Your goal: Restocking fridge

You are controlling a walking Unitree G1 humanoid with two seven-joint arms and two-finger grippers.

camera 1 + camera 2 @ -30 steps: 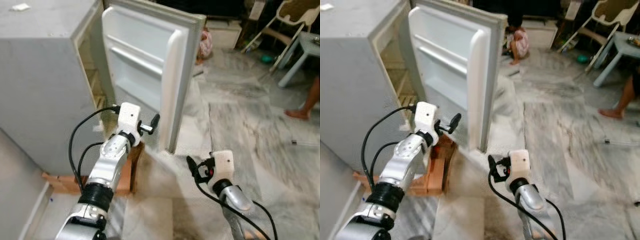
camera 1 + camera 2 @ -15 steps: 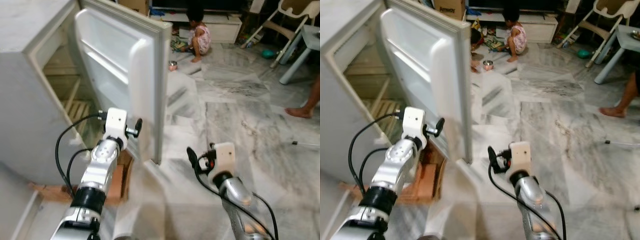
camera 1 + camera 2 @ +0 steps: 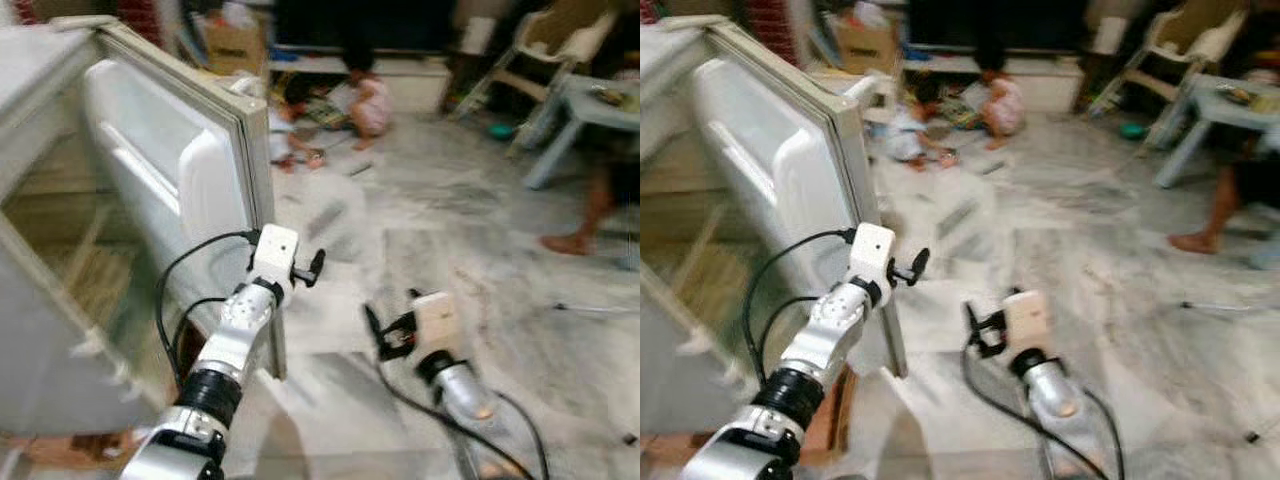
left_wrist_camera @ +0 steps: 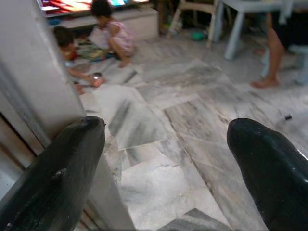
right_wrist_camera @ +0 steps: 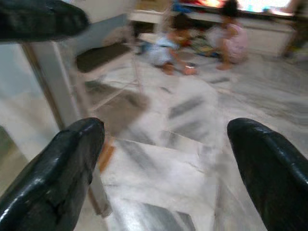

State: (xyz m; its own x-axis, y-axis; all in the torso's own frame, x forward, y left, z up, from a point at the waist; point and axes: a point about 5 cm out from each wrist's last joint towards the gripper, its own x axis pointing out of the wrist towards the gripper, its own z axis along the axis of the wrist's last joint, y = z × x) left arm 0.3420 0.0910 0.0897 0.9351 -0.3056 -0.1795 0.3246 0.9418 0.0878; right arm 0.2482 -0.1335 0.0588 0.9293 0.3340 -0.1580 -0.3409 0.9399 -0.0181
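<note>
Left gripper [image 3: 312, 268], fingers spread and empty, is hovering just beside the free edge of the open fridge door [image 3: 185, 165], nearer it than the right gripper [image 3: 385, 332], also spread, hanging rightward over marble floor [image 3: 450, 230].

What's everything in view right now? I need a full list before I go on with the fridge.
Fridge: one, white, at the robot's left, open.
Fridge door: one, white, swung wide, its free edge beside the left gripper.
Floor: grey-white marble.
People: two small figures on the floor at the far wall; a bare leg and foot at far right.
Table: one, pale, far right.
Chairs: one, light, beside the table; another behind the fridge door.
Cardboard box: one, brown, far wall.
Left gripper: black jaws open, empty.
Right gripper: black jaws open, empty, low over the floor.
</note>
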